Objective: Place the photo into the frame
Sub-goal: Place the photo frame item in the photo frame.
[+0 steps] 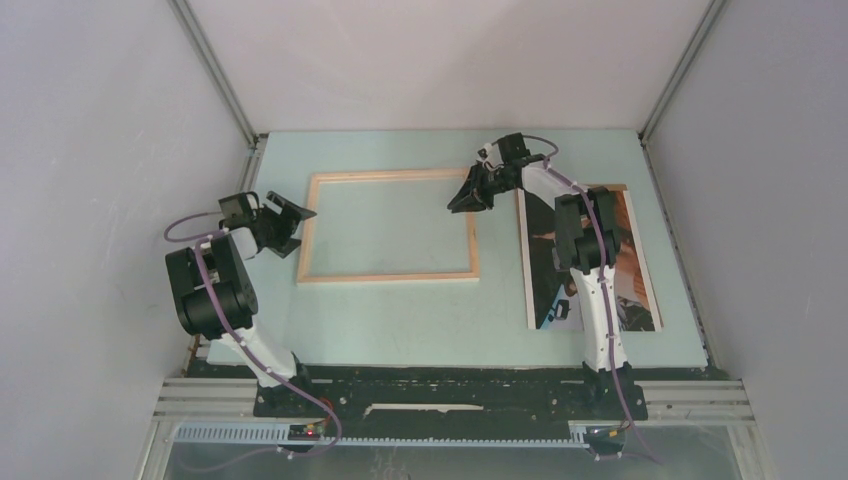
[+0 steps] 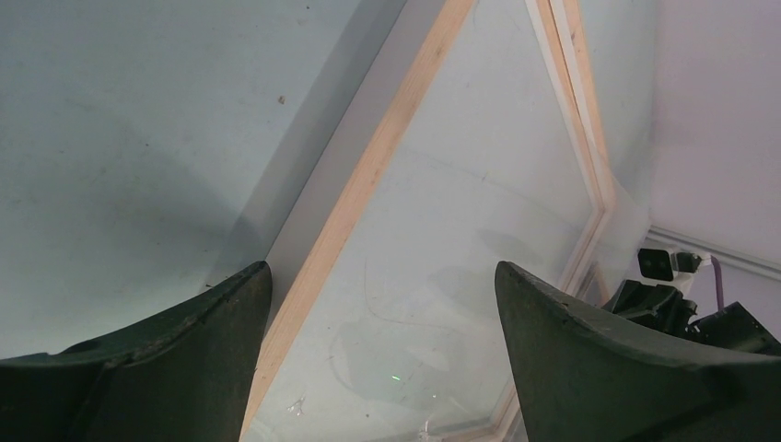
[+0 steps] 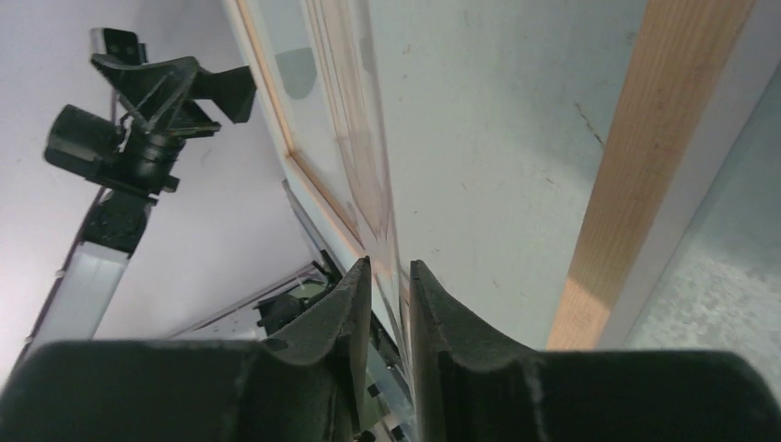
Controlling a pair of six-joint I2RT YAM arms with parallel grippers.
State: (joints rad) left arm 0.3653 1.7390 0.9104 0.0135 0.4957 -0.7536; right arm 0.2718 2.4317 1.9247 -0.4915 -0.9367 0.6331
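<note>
At the near edge of the table [image 1: 420, 320], both arm bases are bolted side by side, and each arm reaches away from them over the pale green surface.

1. The photo [image 1: 538, 270] lies flat on the right side of the table, picture side up, with dark and reddish-brown tones showing. The right arm crosses above it lengthwise and covers its middle. A strip of bare table separates the photo from the frame.

2. The frame [image 1: 390, 276] lies flat at the centre of the table, pale wood face up. The photo is outside it. In the wrist views the surface inside the frame shows faint reflections.

3. The left gripper [image 1: 300, 230] is at the frame's left rail. In the left wrist view the left gripper [image 2: 382, 272] has its jaws spread wide, and the wooden rail runs diagonally through the gap. Nothing is gripped.

4. The right gripper [image 1: 458, 203] is farthest out, at the frame's far right corner. In the right wrist view the right gripper [image 3: 389, 264] has its jaws drawn together to a narrow slit. A thin pale edge lines up with that slit, but it cannot be determined whether the edge is clamped. The frame's right rail passes just beside the fingers [image 3: 442, 304].
</note>
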